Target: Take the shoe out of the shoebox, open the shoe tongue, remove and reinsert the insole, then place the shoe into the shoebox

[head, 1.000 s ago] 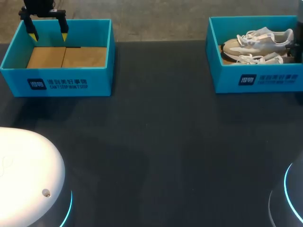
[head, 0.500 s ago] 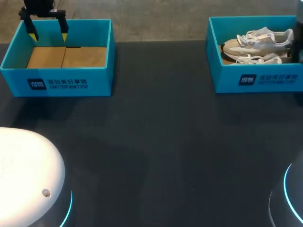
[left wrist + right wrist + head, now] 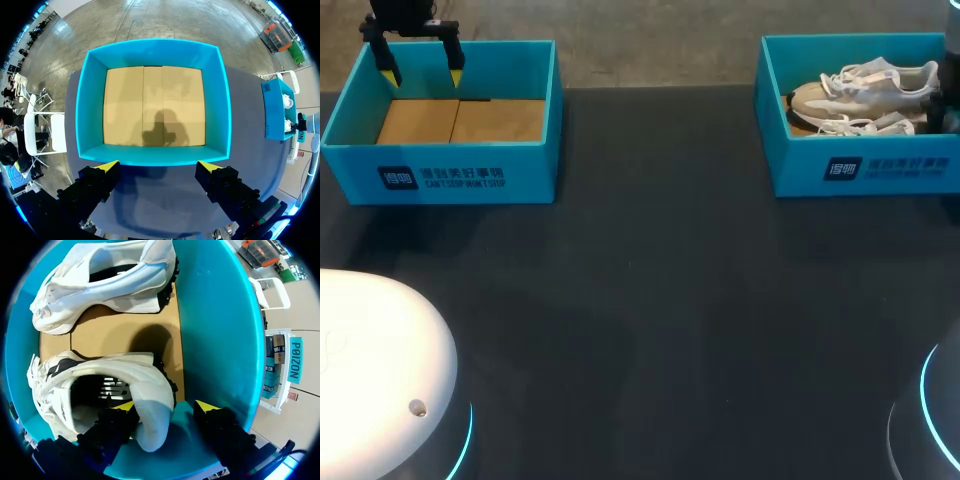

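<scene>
Two white shoes stand upright in the right blue shoebox [image 3: 880, 170], one [image 3: 865, 85] behind the other [image 3: 868, 124]. In the right wrist view my right gripper [image 3: 165, 408] is down in this shoebox [image 3: 215, 315] at the heel of the nearer shoe [image 3: 95, 385]. The heel collar sits between the open fingers, against one yellow fingertip [image 3: 125, 406] and apart from the other. The second shoe [image 3: 110, 280] lies farther ahead. My left gripper [image 3: 421, 72] hangs open over the near part of the empty left shoebox [image 3: 450, 175].
The left shoebox [image 3: 90, 100] shows only its cardboard floor under my left gripper [image 3: 159, 166]. The dark table [image 3: 650, 300] stretches between the two boxes. A white robot base sits at the near left corner, a dark one at the near right.
The right arm's dark body at the right edge of the head view has shifted slightly inward by the box. Shoes, boxes and left arm have kept their places.
</scene>
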You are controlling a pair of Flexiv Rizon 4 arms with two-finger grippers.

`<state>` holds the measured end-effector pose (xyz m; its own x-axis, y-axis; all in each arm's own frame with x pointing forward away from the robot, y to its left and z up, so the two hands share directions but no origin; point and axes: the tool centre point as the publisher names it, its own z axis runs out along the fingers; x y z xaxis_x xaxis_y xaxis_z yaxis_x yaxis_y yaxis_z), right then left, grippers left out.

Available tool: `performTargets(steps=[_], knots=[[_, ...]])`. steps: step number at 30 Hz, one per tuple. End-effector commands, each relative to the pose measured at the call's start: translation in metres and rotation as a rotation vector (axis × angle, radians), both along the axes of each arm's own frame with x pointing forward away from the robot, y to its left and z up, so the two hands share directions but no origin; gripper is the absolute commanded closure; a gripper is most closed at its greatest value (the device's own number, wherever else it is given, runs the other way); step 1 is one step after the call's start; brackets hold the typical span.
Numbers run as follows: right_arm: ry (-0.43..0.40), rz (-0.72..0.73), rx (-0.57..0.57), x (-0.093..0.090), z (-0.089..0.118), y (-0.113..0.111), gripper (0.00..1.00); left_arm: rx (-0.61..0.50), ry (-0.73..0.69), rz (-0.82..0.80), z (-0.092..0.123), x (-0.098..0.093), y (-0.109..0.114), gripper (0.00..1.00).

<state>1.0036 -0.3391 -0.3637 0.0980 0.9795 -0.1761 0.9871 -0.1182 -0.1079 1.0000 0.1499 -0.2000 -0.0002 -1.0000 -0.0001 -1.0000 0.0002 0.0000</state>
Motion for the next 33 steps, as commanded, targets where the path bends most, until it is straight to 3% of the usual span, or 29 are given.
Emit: performTargets(steps=[1,8,15,17,18,23,33], knots=[[0.011,0.002,0.003,0.004,-0.006,0.0,0.34,0.0,0.0,0.0,0.0,0.0,0.0,0.0],[0.023,0.015,0.007,0.007,-0.011,0.002,0.37,0.0,0.0,0.0,0.0,0.0,0.0,0.0],[0.042,0.02,0.019,0.009,-0.019,0.002,0.54,0.0,0.0,0.0,0.0,0.0,0.0,0.0],[0.047,0.017,0.018,0.009,-0.021,0.002,0.7,0.0,0.0,0.0,0.0,0.0,0.0,0.0],[0.05,0.013,0.022,0.009,-0.021,0.002,1.0,0.0,0.0,0.0,0.0,0.0,0.0,0.0],[0.05,0.005,0.025,0.006,-0.019,0.002,1.0,0.0,0.0,0.0,0.0,0.0,0.0,0.0],[0.005,-0.024,0.029,0.003,0.006,0.004,1.0,0.0,0.0,0.0,0.0,0.0,0.0,0.0]])
